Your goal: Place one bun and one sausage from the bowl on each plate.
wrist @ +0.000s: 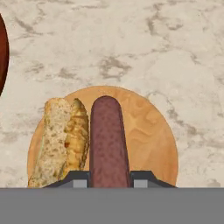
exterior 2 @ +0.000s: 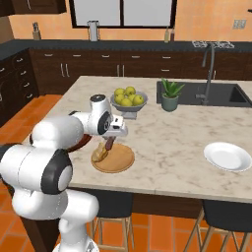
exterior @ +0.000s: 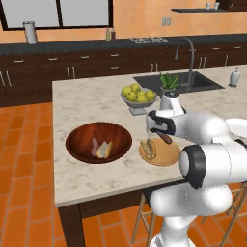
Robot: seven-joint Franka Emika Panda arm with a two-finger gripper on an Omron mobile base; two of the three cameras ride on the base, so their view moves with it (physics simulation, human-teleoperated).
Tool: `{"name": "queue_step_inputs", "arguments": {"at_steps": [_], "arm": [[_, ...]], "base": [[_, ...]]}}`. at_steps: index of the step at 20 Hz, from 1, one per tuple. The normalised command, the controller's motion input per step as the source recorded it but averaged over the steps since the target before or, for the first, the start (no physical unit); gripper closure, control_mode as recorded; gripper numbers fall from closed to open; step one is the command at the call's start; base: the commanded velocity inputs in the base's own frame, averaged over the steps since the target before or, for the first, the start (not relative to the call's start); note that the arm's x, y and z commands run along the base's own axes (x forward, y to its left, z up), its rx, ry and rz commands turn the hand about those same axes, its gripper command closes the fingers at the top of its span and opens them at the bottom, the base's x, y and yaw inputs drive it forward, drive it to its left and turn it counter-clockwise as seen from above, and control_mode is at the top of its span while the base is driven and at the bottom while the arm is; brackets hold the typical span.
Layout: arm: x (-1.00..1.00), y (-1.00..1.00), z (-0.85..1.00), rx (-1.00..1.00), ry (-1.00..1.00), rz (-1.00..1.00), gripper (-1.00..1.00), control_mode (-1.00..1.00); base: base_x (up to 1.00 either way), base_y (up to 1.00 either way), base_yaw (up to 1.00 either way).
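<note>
Your counter (exterior: 87, 185) carries the dark wooden bowl (exterior: 77, 132), with one bun and one sausage left inside, the tan wooden plate (wrist: 151, 131) and, well apart, the bare white plate (exterior 2: 227, 156). A bun (wrist: 61, 140) lies on the tan plate. The gripper (wrist: 109, 175) has its fingers clamped on a sausage (wrist: 107, 140) over that plate, just beside the bun. It looks firm, smooth and light; you hold it near one end, so expect it to pivot.

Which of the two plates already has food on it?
The tan wooden plate, under the tool: it holds a bun, and the sausage is above it. The white plate, off by itself, is bare.
</note>
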Motion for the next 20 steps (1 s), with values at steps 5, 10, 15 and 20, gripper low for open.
{"name": "queue_step_inputs", "arguments": {"at_steps": [5, 10, 15, 20], "arm": [[0.21, -0.54, -0.57, 0.03, 0.14, -0.05, 1.0, -1.0], [-0.05, -0.12, -0.59, 0.0, -0.04, 0.0, 1.0, -1.0], [-0.19, 0.0, -0.42, 0.0, -0.07, 0.0, 1.0, -1.0], [-0.05, 0.01, -0.14, 0.0, -0.05, 0.0, -1.0, -1.0]], "base": [[0.0, 0.0, 0.0], [0.0, 0.0, 0.0], [0.0, 0.0, 0.0], [0.0, 0.0, 0.0]]}}
